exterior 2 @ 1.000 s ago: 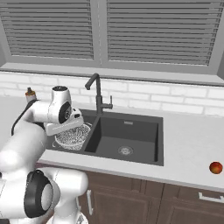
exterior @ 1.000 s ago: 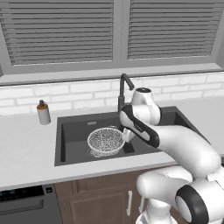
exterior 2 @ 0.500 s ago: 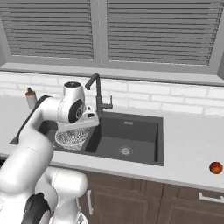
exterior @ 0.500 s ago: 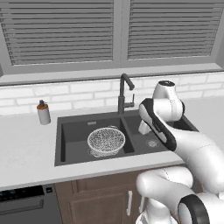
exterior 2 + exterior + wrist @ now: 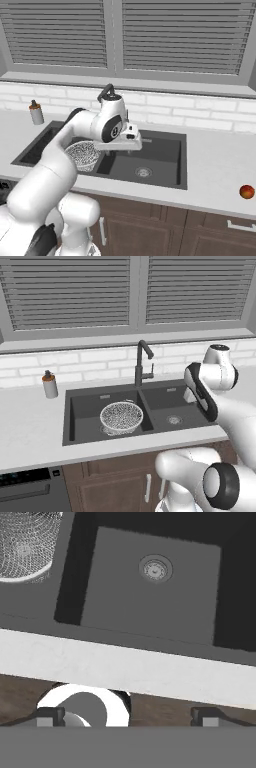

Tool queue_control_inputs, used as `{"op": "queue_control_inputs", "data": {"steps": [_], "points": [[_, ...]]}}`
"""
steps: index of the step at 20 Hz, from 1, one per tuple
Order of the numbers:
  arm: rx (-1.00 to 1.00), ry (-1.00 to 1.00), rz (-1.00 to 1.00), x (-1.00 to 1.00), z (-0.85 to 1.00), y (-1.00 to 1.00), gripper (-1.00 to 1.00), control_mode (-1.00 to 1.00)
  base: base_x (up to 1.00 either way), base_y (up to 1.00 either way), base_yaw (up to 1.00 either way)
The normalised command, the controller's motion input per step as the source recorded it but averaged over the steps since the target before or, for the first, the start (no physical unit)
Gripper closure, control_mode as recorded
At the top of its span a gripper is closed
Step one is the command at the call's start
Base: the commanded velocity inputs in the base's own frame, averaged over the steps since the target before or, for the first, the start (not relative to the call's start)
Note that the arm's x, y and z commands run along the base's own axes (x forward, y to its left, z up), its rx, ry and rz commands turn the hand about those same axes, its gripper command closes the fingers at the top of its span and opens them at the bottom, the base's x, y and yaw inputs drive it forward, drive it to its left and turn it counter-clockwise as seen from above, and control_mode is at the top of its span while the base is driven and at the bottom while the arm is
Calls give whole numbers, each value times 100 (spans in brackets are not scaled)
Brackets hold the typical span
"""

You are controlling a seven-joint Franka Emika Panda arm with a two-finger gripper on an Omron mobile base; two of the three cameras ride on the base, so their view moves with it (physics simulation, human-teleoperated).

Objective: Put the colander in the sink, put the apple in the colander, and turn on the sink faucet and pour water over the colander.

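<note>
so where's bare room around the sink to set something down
The right basin of the sink is bare except for its drain. The counter is free between sink and apple. The left basin is crowded by the colander, and the soap dispenser stands at the far left.

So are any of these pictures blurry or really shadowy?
Left base view: sharp and evenly lit, with soft dark shade inside the sink. Right base view: also clear, and the apple shows crisply. Hand view: the colander looks a bit soft, with no glare.
</note>
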Motion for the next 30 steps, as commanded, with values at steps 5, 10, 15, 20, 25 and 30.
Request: {"op": "queue_control_inputs", "data": {"steps": [5, 10, 15, 20, 25, 30], "points": [[0, 12, -34, 0, 8, -100, -100, -100, 0, 0, 0], [0, 11, -35, 0, 1, -100, -100, -100, 0, 0, 0], [0, 6, -37, 0, 0, -84, -100, -100, 0, 0, 0], [0, 0, -35, -3, -11, -71, -100, -100, 0, 0, 0], [0, -16, -19, -8, -28, -57, -100, -100, 0, 0, 0], [0, -14, -13, -2, -20, -55, -100, -100, 0, 0, 0]]}}
